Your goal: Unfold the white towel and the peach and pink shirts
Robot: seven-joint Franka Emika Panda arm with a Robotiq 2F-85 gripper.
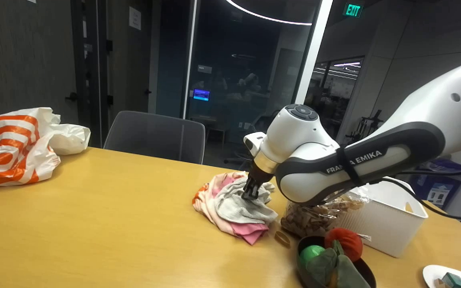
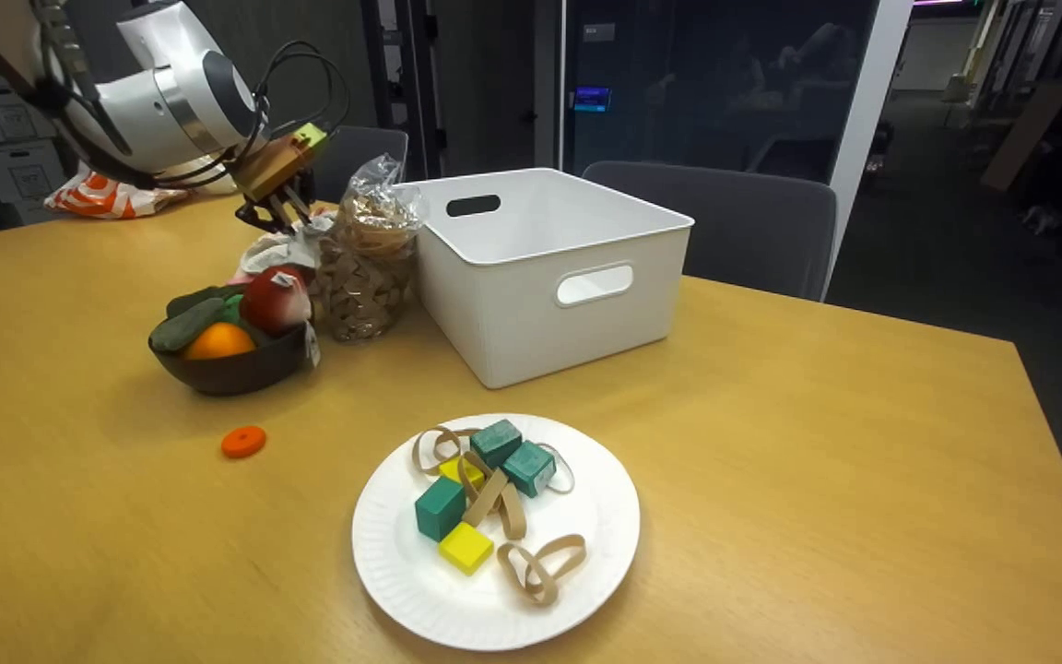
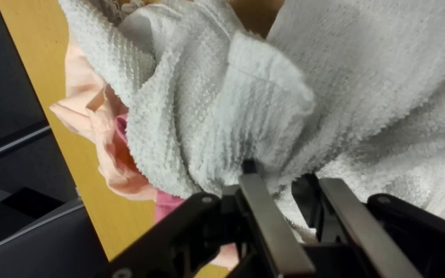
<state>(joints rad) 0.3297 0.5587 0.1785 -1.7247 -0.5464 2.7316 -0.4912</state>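
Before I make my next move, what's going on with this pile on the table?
The robot arm has its hand down at the folds of the white towel. The jaws stand somewhat apart; I can't tell whether they grip any cloth. The towel lies crumpled over the peach shirt and the pink shirt, both only partly showing, so none of the three is unfolded yet. The clear bag and the dark bowl stand near the pile.
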